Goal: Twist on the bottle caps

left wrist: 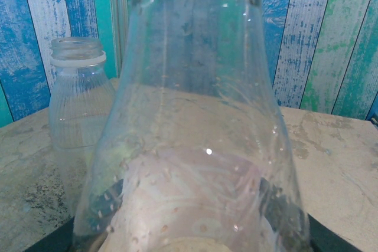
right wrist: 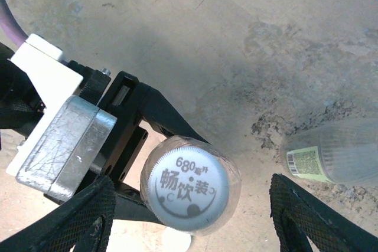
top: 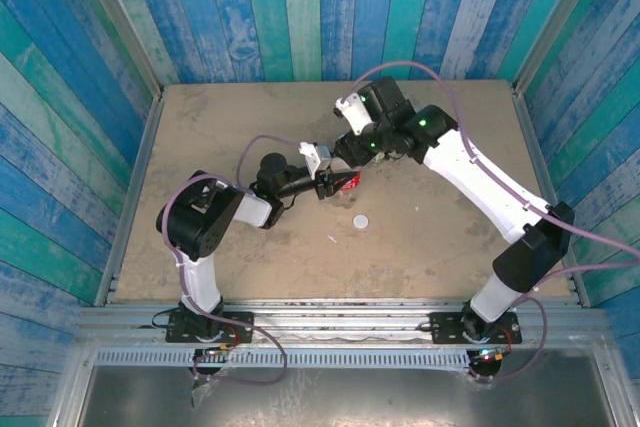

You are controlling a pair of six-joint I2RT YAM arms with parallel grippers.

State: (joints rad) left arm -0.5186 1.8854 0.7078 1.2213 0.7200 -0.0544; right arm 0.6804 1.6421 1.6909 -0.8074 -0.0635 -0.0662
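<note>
My left pincer (top: 333, 185) clamps the red-label bottle (top: 347, 183) mid-bench. Its cap (right wrist: 188, 192) looks on, and my right pincer (right wrist: 190, 181) is closing around it. To do: the other bottle (left wrist: 77, 104), neck bare, and the loose cap (top: 360, 220) nearer me.

I work in a robot lab cell: a bare tan counter (top: 250, 247) boxed by blue-green plank walls (top: 300, 7), my left arm (top: 200, 282) and right arm (top: 480, 182) bolted to a near-edge metal rail (top: 340, 319).

2 btls (left wrist: 195, 122), 2 caps (right wrist: 188, 190), 2 arms (top: 480, 182).
</note>
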